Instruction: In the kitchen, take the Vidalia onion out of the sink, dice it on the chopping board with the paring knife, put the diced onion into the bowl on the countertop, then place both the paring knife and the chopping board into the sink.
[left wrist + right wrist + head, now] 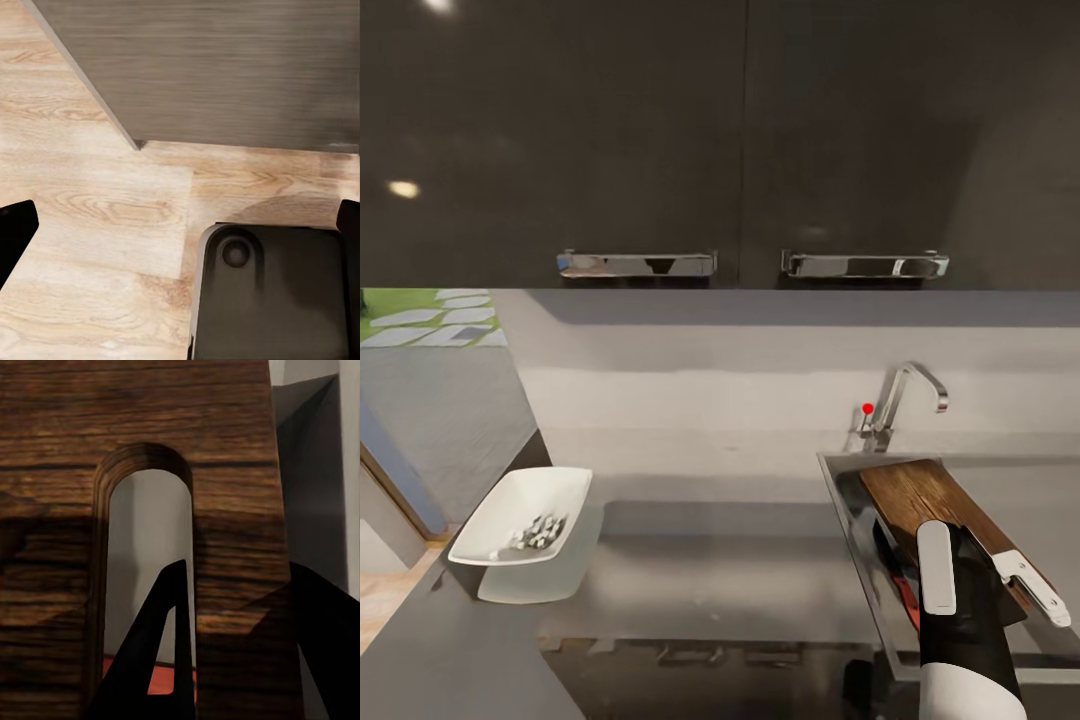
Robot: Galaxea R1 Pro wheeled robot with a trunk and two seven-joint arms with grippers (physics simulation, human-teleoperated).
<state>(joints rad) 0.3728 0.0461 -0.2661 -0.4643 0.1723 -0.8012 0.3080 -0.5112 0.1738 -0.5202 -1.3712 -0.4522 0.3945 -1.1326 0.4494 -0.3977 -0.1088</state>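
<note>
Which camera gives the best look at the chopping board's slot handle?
The right wrist view: the slot handle of the chopping board is close up, one finger passing through it. The head view shows the board over the sink, slot hidden.

We see dark cupboards (660,130) up high with two shiny bar handles (637,264). Little lights (403,188) shine on their doors. Under them is a pale grey wall (710,380). At the left there is green grass with pale stepping stones (430,318). The floor (97,217) is light brown wood.
</note>
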